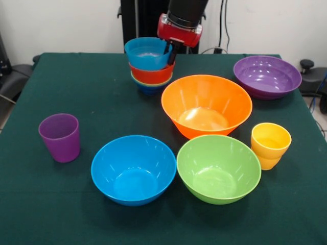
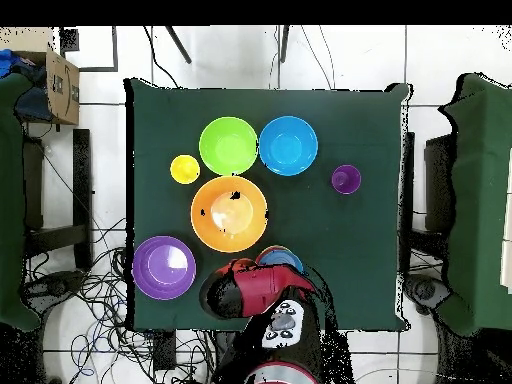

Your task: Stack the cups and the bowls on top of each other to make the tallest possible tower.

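The large orange bowl [image 1: 206, 104], blue bowl [image 1: 133, 169] and green bowl [image 1: 218, 168] look like smooth, glossy plastic with bright highlights inside. The purple cup [image 1: 60, 137] is translucent plastic, duller. A matt dark green cloth covers the tabletop [image 1: 92, 92]. The arm's red shell [image 1: 179, 30] shines like hard plastic.

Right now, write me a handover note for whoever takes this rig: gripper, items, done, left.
Gripper: reaching into the small light blue plastic bowl on top of the tower; closed on the bowl's rim.
Tower, far side of the green table: light blue bowl over a small red-orange bowl, green and dark blue rims below.
Loose: large orange bowl, large blue bowl, large green bowl, wide shallow purple bowl, translucent purple cup, yellow stepped cup.
Done: four small bowls nested. Left: four big bowls, both cups.
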You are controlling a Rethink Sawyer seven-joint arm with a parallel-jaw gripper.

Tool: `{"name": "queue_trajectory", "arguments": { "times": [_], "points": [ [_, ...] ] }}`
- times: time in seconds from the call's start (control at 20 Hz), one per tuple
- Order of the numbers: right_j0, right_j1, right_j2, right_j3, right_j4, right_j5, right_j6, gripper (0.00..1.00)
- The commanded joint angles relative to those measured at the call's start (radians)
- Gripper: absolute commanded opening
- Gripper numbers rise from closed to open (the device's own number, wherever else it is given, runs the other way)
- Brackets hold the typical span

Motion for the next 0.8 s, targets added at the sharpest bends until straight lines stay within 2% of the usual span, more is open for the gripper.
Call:
{"name": "queue_trajectory", "arguments": {
  "times": [0.05, 0.8],
  "points": [
    [-0.011, -0.008, 0.132, -0.076, 0.048, -0.003, 0.087, 0.00],
    [-0.016, -0.017, 0.128, -0.085, 0.041, 0.014, 0.078, 0.00]
  ]
}}
